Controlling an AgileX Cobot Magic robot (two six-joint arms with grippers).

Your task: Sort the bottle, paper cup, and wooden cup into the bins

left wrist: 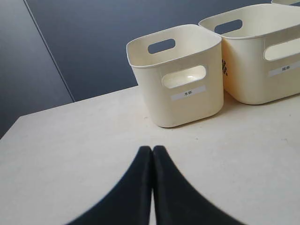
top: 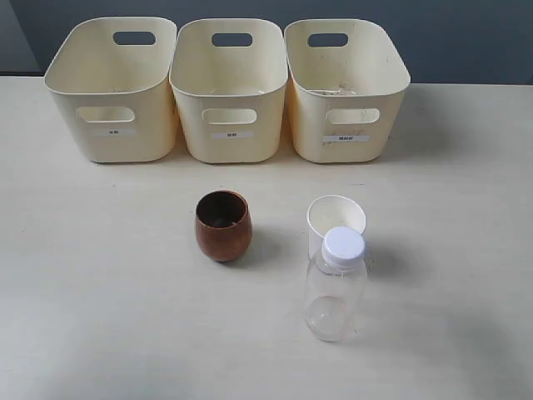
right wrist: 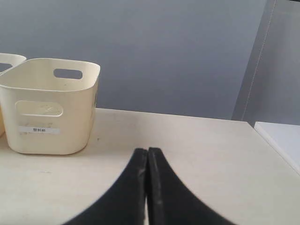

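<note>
wrist views: pale cream table [top: 100,317] against dark blue-grey wall [top: 466,42], both grippers' jaws pressed together

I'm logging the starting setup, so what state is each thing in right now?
bottle: upright, capped, on the table.
paper cup: upright, just behind the bottle.
wooden cup: upright, nothing visible inside.
bins: three in a row, none holding a task item.
left end effector: shut, holding nothing.
right end effector: shut, holding nothing.
</note>
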